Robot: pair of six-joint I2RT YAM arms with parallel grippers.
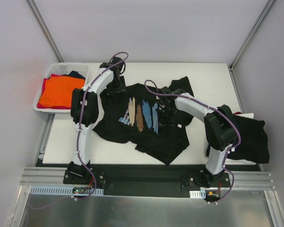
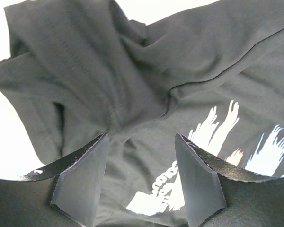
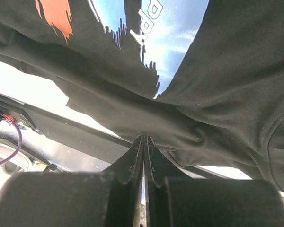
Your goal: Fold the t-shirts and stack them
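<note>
Mid-table: printed black t-shirt [image 1: 141,124], crumpled, hem close to the near edge. Bare table [image 1: 208,80] far right. At its far-left corner the left gripper [image 2: 141,142] has jaws apart, straddling a fold. Jaws of the right gripper [image 3: 144,138] are closed, empty above the cloth beside the print. Second black t-shirt [image 1: 250,135] hangs off the right edge, partly behind the right arm [image 1: 220,130]. White basket [image 1: 66,67] sits left, orange t-shirt [image 1: 60,92] on top. Pale walls enclose.

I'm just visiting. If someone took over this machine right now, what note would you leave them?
Left gripper: open over the printed black t-shirt, holding nothing.
Right gripper: shut over that shirt's fabric, holding nothing.
Orange t-shirt and others lie in the white basket; black shirts drape over the table at its right edge.
Done: a folded stack at the right edge.
Left: fold and stack the rest.
</note>
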